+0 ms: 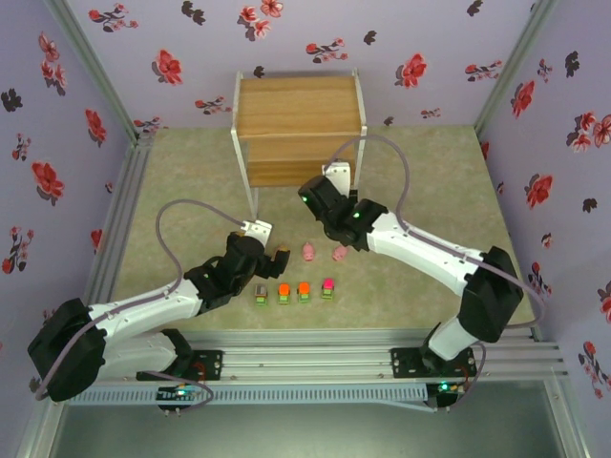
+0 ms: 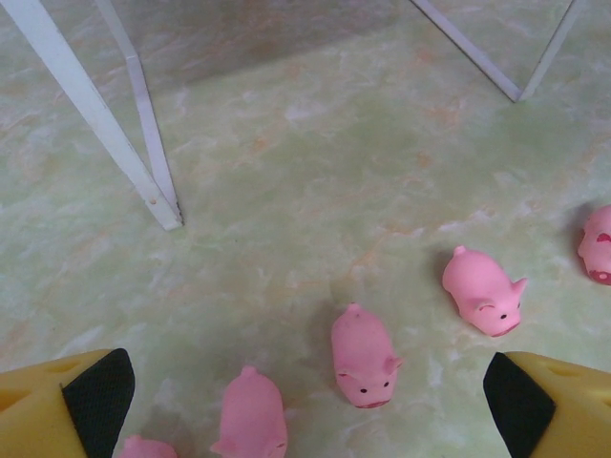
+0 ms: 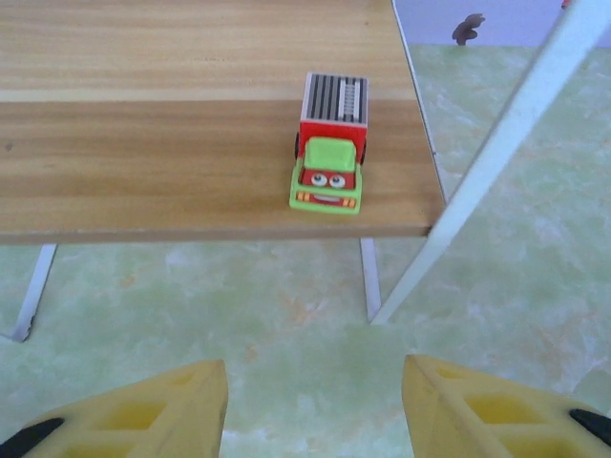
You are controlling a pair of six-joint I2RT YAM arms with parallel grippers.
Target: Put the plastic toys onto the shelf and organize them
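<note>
Several pink pig toys lie on the mat under my left gripper [image 2: 305,408], which is open. One pig [image 2: 364,355] is between its fingers, another [image 2: 251,415] is to its left, and a third [image 2: 482,292] is off to the right. From above, the left gripper [image 1: 271,251] hangs just left of two pigs [image 1: 309,251] [image 1: 339,253]. A row of small square blocks [image 1: 284,292] stands nearer the arms. My right gripper [image 3: 315,410] is open and empty in front of the shelf [image 3: 191,172]. A green and red truck-like block [image 3: 330,143] sits near the board's right front corner.
The shelf [image 1: 298,129] stands at the back centre on thin white legs [image 2: 95,114]. One slanted white leg [image 3: 496,162] is close to my right gripper [image 1: 334,181]. Floral walls enclose the mat on three sides.
</note>
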